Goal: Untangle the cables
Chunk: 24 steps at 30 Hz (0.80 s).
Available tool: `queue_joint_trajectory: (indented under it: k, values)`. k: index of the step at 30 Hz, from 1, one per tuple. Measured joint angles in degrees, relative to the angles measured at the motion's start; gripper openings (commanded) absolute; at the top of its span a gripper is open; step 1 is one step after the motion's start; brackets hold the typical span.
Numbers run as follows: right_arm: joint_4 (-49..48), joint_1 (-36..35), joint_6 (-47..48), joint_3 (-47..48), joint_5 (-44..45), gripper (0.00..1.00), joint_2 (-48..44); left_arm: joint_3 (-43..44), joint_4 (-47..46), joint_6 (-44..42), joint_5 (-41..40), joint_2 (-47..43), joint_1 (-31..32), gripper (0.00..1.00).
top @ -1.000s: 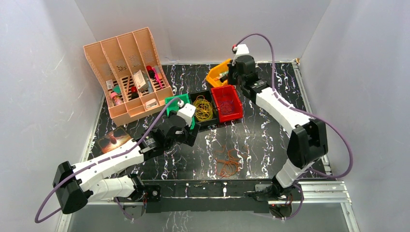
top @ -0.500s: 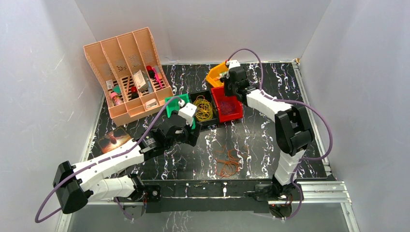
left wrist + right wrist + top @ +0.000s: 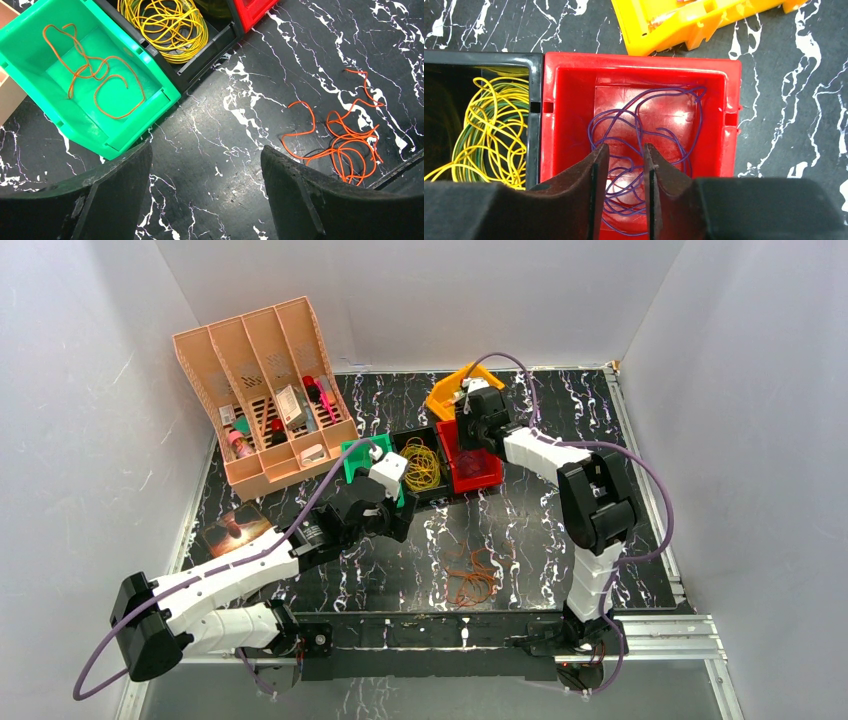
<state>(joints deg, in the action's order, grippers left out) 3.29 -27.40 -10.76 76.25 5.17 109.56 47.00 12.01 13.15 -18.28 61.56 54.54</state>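
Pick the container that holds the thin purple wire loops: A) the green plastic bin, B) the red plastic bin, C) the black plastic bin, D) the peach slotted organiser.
B: in the right wrist view the thin purple wire loops lie inside the red plastic bin; the black plastic bin beside it holds yellow and green wire loops.

A robot lab cell, this. White panels [image 3: 60, 390] wall in a marbled table [image 3: 530, 530] with an aluminium rail [image 3: 660, 635].
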Motion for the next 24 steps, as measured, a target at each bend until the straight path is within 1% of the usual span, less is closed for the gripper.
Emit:
queue_joint_trajectory:
  k: [3,5,11,16,20,24]
  values:
    - [0.48,0.0,0.44,0.48,0.13,0.56,-0.37,0.02,0.04,0.22,-0.17,0.0,0.0,0.79]
    - [1.57,-0.02,0.63,0.46,0.66,0.59,-1.62,0.5,0.46,0.31,-0.24,0.17,0.0,0.79]
    - [3.41,0.0,1.97,0.46,1.77,0.62,-10.14,1.64,0.31,0.28,-0.61,1.25,0.0,0.8]
    - [3.96,0.0,1.99,-1.03,2.16,0.6,-17.31,1.77,0.37,-0.09,-0.61,2.14,0.0,0.8]
    - [6.08,0.0,1.97,-3.93,1.75,0.59,-21.09,1.81,0.37,-0.09,-0.63,2.14,0.0,0.8]
    - [10.95,0.0,3.23,-6.84,-0.37,0.64,-22.95,1.81,0.33,-0.04,-0.61,2.25,0.0,0.8]
